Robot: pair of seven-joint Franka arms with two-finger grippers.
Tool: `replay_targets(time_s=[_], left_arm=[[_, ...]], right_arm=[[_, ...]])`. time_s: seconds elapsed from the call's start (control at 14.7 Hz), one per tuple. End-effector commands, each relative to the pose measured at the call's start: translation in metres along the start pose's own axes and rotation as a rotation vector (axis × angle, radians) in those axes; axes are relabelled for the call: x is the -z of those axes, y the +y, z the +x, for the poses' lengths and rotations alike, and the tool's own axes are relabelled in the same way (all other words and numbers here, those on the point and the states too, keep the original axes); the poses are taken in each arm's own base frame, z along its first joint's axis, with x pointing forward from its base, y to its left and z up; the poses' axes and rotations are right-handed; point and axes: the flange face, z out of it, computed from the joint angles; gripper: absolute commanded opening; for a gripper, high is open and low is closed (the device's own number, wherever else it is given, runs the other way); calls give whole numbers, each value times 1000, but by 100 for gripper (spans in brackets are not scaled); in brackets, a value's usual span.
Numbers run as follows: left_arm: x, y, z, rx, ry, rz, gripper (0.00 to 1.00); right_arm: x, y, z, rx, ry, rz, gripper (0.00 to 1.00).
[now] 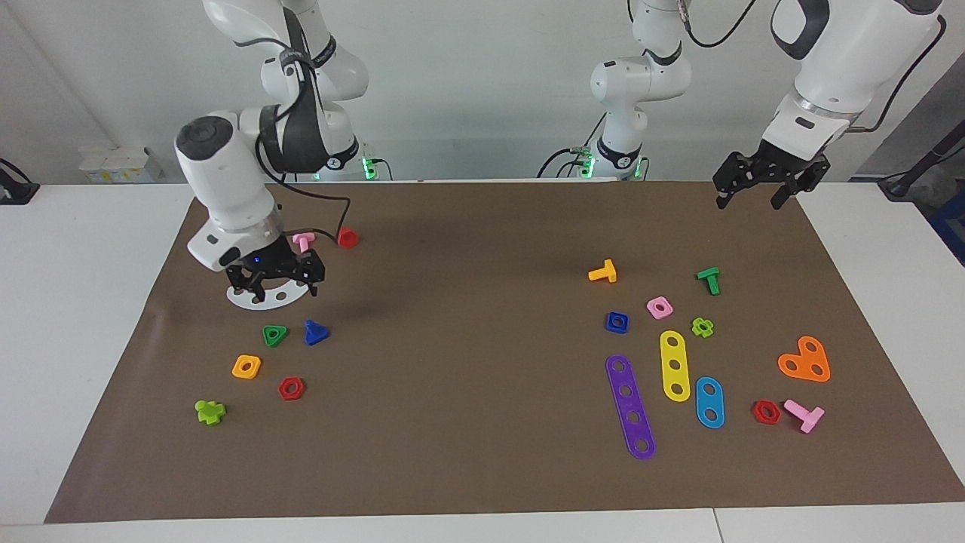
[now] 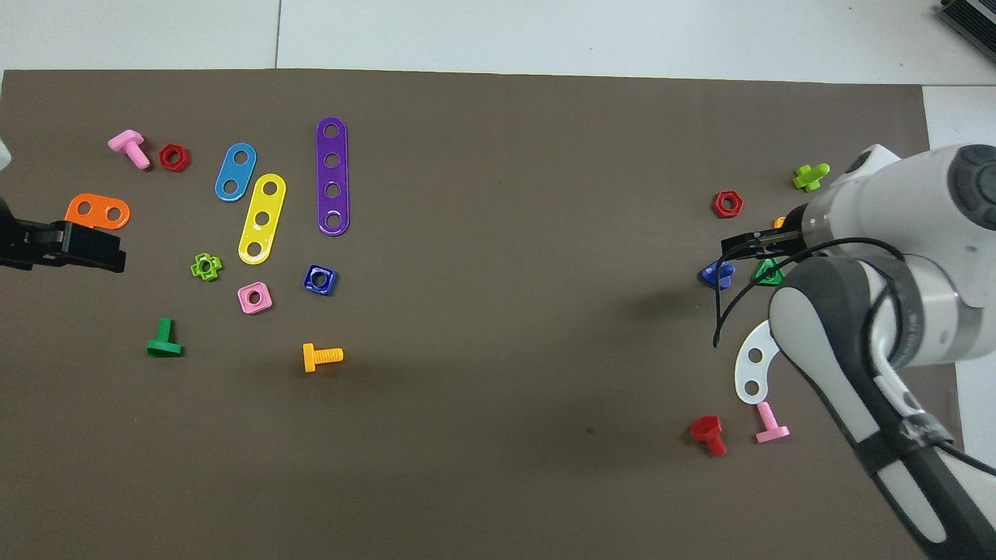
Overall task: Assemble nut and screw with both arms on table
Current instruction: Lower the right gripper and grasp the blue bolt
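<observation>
The dark blue screw (image 1: pixel 315 332) (image 2: pixel 717 274) lies on the brown mat of the table (image 1: pixel 467 422) toward the right arm's end, beside a green triangular nut (image 1: pixel 274 335). My right gripper (image 1: pixel 277 292) (image 2: pixel 747 243) hangs open and empty over the screw but not touching it. The dark blue square nut (image 1: pixel 617 322) (image 2: pixel 320 279) lies flat toward the left arm's end. My left gripper (image 1: pixel 749 202) (image 2: pixel 101 247) waits open over the mat's edge at that end, holding nothing.
An orange square nut (image 1: pixel 246 366), a red hex nut (image 1: pixel 291 388) and a lime piece (image 1: pixel 209 411) lie around the screw. A pink bolt (image 1: pixel 304 241) and a red bolt (image 1: pixel 347 237) lie nearer the robots. A pink nut (image 1: pixel 659 307), an orange bolt (image 1: pixel 603 271) and coloured strips (image 1: pixel 630 407) surround the blue nut.
</observation>
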Motion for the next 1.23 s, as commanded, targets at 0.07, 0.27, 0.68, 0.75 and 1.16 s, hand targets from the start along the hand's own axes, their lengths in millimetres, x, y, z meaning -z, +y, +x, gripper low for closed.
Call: replay_targets(time_s=[0.07, 0.27, 0.68, 0.75, 1.16], left_arm=[[2, -3, -11, 4, -5, 23, 100], [2, -4, -11, 5, -7, 22, 100], [2, -3, -11, 4, -5, 23, 100], [2, -3, -11, 4, -5, 23, 100], [2, -3, -11, 4, -7, 22, 100]], right_arm=[[-55, 1, -15, 49, 26, 18, 94], [-83, 1, -26, 57, 16, 18, 72], [-99, 8, -21, 66, 71, 11, 46], [-101, 7, -21, 66, 75, 11, 46], [-112, 9, -24, 68, 57, 12, 33]])
